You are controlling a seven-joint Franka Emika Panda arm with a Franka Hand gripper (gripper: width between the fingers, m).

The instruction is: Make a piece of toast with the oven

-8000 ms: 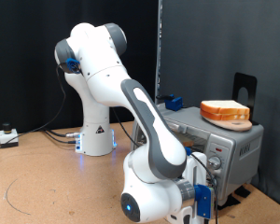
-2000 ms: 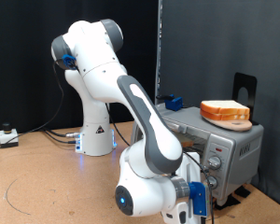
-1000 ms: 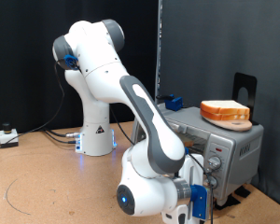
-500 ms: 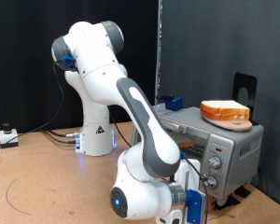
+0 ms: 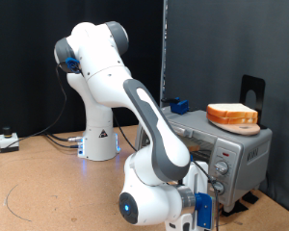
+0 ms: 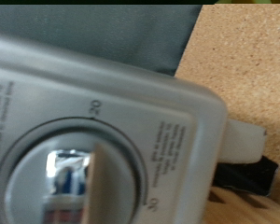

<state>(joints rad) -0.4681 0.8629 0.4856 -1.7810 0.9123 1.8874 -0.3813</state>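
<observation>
The silver oven point(image 5: 226, 152) stands at the exterior view's right, its knobs point(image 5: 222, 169) facing the arm. My gripper point(image 5: 208, 195) hangs low right in front of the knob panel, and the hand hides its fingers. The wrist view shows one round knob point(image 6: 79, 177) very close, with dial marks 20 and 30 on the oven's silver panel point(image 6: 168, 112). A finger shows there. A thick stack of bread slices point(image 5: 231, 115) lies on top of the oven. The single piece of toast is out of view.
A small blue block point(image 5: 176, 104) sits on the oven's far end. A black stand point(image 5: 252, 91) rises behind the bread stack. Cables point(image 5: 63, 141) lie by the arm's base on the brown table point(image 5: 48, 188). Black feet show under the oven.
The hand and wrist have shifted only slightly in front of the knobs. The oven, bread stack and blue block have not moved.
</observation>
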